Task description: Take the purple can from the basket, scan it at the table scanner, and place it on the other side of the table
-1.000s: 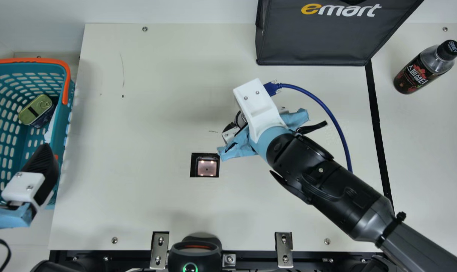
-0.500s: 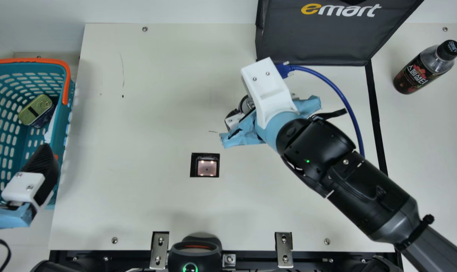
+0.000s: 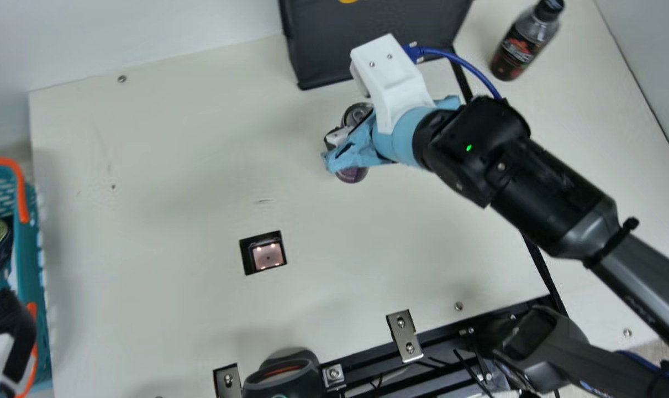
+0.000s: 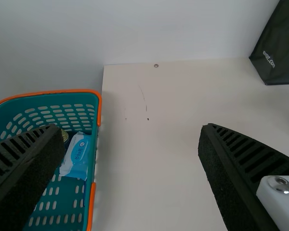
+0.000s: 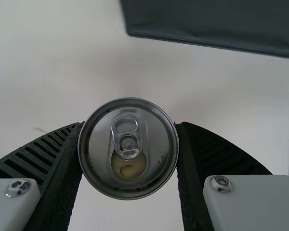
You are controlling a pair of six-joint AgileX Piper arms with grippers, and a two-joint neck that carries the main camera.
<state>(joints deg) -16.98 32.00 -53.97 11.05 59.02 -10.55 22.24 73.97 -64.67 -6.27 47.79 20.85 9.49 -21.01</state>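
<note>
Wide cream tabletop (image 3: 174,221); toward twelve o'clock, right end effector (image 3: 362,145) grips purple can (image 3: 352,176); at eight, left end effector (image 3: 8,326) gapes by basket (image 3: 31,243) edge

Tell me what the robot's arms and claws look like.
The right arm has rounded black and dark grey segments, with a small green light, light-blue wrapping, a white bracket and a blue cable near its end. The left claw and right claw both have black ribbed fingers on white, screwed mounts.
</note>
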